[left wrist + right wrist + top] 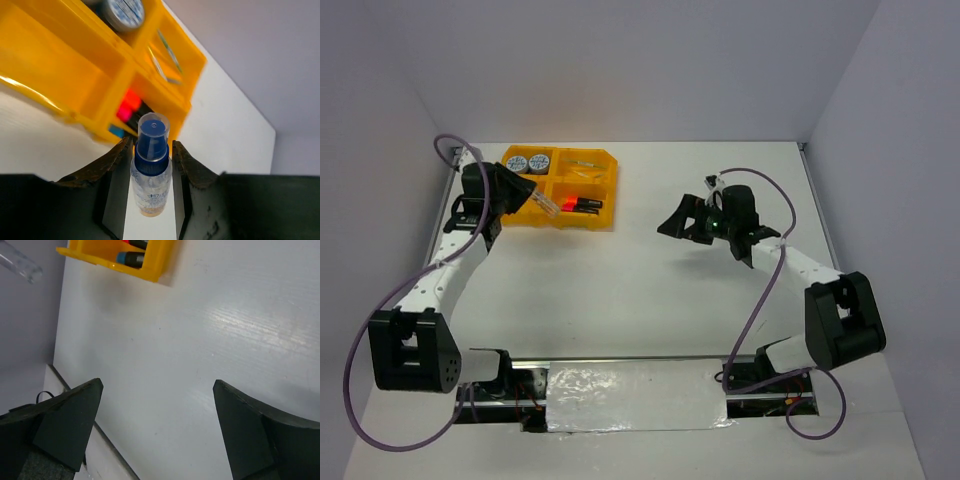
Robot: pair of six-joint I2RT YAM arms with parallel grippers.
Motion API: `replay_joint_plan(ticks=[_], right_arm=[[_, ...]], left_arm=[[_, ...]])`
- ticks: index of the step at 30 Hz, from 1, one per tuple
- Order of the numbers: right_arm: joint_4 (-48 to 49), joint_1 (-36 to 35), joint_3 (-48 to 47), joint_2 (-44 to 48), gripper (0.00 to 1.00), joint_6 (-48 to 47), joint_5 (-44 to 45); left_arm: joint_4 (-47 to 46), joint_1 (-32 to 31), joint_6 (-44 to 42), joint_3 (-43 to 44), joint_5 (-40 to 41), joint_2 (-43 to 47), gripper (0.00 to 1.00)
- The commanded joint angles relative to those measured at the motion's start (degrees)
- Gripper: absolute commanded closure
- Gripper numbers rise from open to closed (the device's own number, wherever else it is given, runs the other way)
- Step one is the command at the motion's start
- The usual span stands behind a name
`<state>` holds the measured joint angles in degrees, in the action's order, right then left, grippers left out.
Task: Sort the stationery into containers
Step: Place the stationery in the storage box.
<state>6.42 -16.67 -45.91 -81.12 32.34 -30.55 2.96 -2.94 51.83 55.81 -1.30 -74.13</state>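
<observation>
While the left gripper (151,147) clamps the blue-capped clear bottle (150,190) near the tray (585,222), the right gripper (157,385) shows jaws apart.

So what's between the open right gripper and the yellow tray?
Nothing, just bare white table between the right gripper and the tray, seen in the top view.

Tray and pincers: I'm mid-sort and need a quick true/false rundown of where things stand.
1. The left pincer grips the bottle. True.
2. The right pincer holds a marker. False: it is open and empty.
3. Two rolls lie in the tray. True.
4. The markers lie outside the tray. False: they are in one of its compartments.
</observation>
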Motion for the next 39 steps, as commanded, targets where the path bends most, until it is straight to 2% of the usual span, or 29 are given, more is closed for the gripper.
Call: replay_joint_plan(ticks=[1, 4, 7, 11, 15, 21, 25, 27, 28, 31, 32, 34, 35, 38, 39], right_arm=[[-1.4, -0.4, 1.6, 4.9, 0.00, -1.4, 2.4], [-1.6, -0.5, 3.2, 6.6, 0.00, -2.1, 2.0], [-1.2, -0.5, 4.7, 8.0, 0.00, -2.5, 1.6], [-2.0, -0.5, 5.3, 9.3, 0.00, -3.0, 1.6], [-2.9, -0.7, 5.1, 11.0, 0.00, -3.3, 1.7], [-3.6, -1.0, 5.2, 12.6, 0.00, -3.7, 2.3], [-5.4, -1.1, 4.4, 12.5, 0.00, -4.8, 2.6], [-5.7, -1.1, 4.7, 13.4, 0.00, -4.7, 3.2], [-5.7, -1.1, 4.8, 13.7, 0.00, -4.7, 3.0], [-6.0, -1.3, 4.7, 15.1, 0.00, -5.2, 2.9], [-7.3, -1.3, 4.6, 15.7, 0.00, -5.4, 3.0], [-7.6, -1.4, 4.7, 16.3, 0.00, -5.7, 3.1], [-7.5, -1.3, 4.7, 16.8, 0.00, -5.6, 2.8], [-7.1, -1.3, 4.7, 17.0, 0.00, -5.3, 2.2], [-7.2, -1.4, 4.6, 17.0, 0.00, -5.3, 2.2]], left_arm=[[-2.4, 2.8, 4.1, 4.1, 10.8, -2.5, 1.00], [-2.4, 7.9, 7.0, 8.0, 13.9, -8.7, 1.00], [-7.4, 10.7, 8.9, 12.0, 12.9, -14.9, 1.00], [-9.4, 11.9, 7.1, 15.0, 14.6, -20.7, 1.00], [-15.9, 13.0, 6.2, 13.6, 12.1, -24.0, 1.00], [-18.9, 13.4, 9.2, 9.9, 7.7, -25.7, 0.98], [-14.5, 13.4, 12.4, 8.4, 6.7, -26.1, 0.97], [-15.3, 13.3, 13.1, 6.7, 6.6, -25.2, 0.94], [-15.9, 13.4, 13.5, 5.3, 6.4, -24.8, 0.91], [-16.1, 13.4, 12.8, 5.0, 5.9, -24.0, 0.70], [-16.5, 13.4, 12.7, 4.9, 5.2, -23.8, 0.58], [-13.7, 13.4, 12.8, 5.9, 5.5, -23.3, 0.43], [-13.4, 13.4, 12.5, 6.0, 5.5, -23.1, 0.30], [-12.1, 13.4, 12.4, 6.3, 5.5, -22.1, 0.01], [-11.8, 13.4, 12.5, 6.2, 5.6, -21.7, 0.01]])
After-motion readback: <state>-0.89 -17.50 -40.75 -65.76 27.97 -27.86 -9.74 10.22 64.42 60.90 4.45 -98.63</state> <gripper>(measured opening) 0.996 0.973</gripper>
